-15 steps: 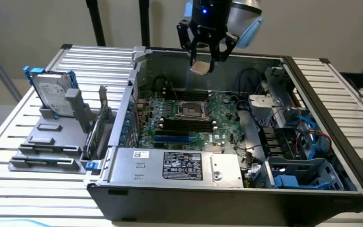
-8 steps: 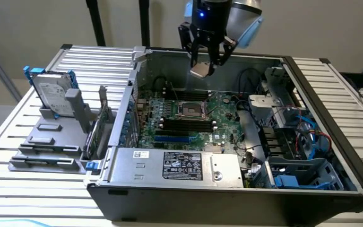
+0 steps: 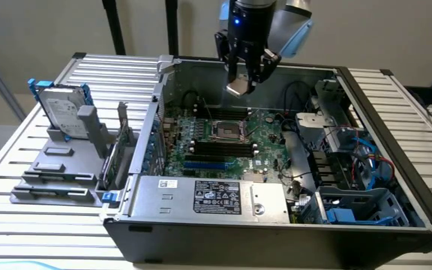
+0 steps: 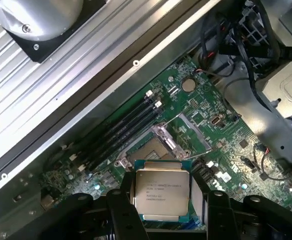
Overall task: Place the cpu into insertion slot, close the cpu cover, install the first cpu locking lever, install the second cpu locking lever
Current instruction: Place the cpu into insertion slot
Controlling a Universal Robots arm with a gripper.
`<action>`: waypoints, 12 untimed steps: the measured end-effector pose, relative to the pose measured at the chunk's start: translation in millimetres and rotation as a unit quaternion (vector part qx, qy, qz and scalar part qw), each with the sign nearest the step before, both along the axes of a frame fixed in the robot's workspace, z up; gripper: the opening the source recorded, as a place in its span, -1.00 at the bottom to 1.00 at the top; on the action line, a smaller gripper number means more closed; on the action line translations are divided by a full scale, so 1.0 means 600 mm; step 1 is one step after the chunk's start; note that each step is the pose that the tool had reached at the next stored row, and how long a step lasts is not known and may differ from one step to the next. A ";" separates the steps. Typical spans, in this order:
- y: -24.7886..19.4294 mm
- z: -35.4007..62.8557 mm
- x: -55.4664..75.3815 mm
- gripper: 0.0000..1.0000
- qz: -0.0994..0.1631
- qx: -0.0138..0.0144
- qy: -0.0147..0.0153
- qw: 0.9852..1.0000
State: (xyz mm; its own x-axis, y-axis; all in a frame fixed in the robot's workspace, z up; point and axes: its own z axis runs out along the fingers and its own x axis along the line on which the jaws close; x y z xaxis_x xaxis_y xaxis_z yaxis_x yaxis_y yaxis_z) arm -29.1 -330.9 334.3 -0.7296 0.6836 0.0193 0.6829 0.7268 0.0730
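My gripper (image 3: 243, 80) hangs above the open computer case, shut on the cpu (image 3: 239, 88), a small pale silvery square chip. In the wrist view the cpu (image 4: 162, 191) shows its printed metal face between my black fingers (image 4: 122, 210), level and well above the board. The insertion slot (image 3: 227, 131) is a square black socket with a silvery rim on the green board, below the chip and apart from it. The wrist view shows the insertion slot (image 4: 145, 151) uncovered, with the cpu cover (image 4: 168, 138), a thin silvery frame, tilted up and open at its far side.
Long black memory slots (image 3: 224, 149) flank the socket. A grey labelled power-supply box (image 3: 208, 197) sits at the case front. Cables and a blue drive cage (image 3: 355, 208) crowd the exterior view's right. A hard drive (image 3: 62, 109) stands on a grey rack outside the case.
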 end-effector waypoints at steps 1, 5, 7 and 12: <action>0.0000 -0.002 0.000 0.08 -0.009 0.000 0.000 1.000; 0.0000 -0.009 0.000 0.08 -0.046 0.000 0.000 0.999; 0.0000 -0.012 0.000 0.08 -0.064 0.000 0.000 0.998; 0.0000 -0.021 0.000 0.08 -0.109 0.000 0.000 0.994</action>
State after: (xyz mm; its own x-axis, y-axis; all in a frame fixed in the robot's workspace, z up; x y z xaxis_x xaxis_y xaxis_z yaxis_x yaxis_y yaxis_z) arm -29.1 -330.9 321.9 -0.5645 0.8252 0.0194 0.8240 0.5619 0.0730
